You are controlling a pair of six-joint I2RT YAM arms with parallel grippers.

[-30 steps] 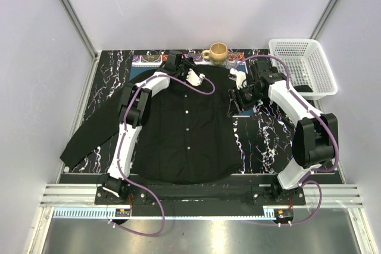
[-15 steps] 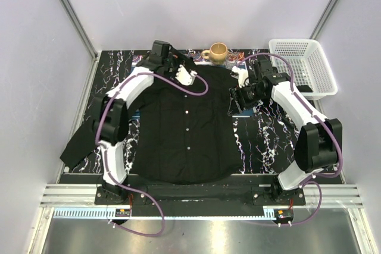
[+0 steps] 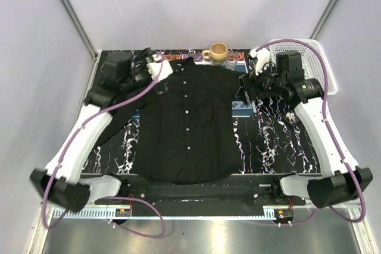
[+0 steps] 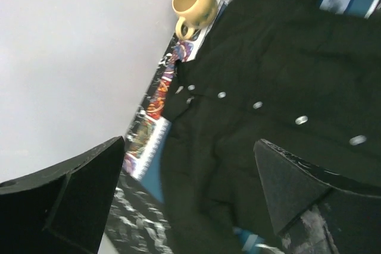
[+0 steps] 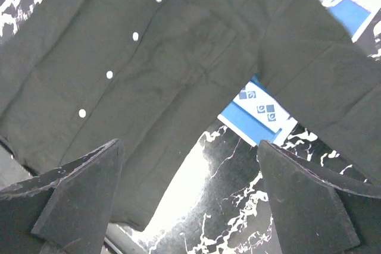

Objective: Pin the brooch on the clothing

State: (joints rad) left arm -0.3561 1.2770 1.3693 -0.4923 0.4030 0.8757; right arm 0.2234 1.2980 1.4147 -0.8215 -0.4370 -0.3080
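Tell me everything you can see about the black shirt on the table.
The black shirt looks like soft woven cloth, long-sleeved and collared. It lies flat, front up and buttoned, on the marbled table, with its collar at the far end and its curved hem at the near edge. Small white buttons run down its middle. The cloth is lightly wrinkled.

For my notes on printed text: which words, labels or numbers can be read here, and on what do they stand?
"e", perhaps, twice: small dark squares on the blue-and-white printed sheet under the black button-up shirt; too small to be sure.
On the colourful printed strip beside the yellow ceramic mug: blurred, unreadable.
No other text shows.
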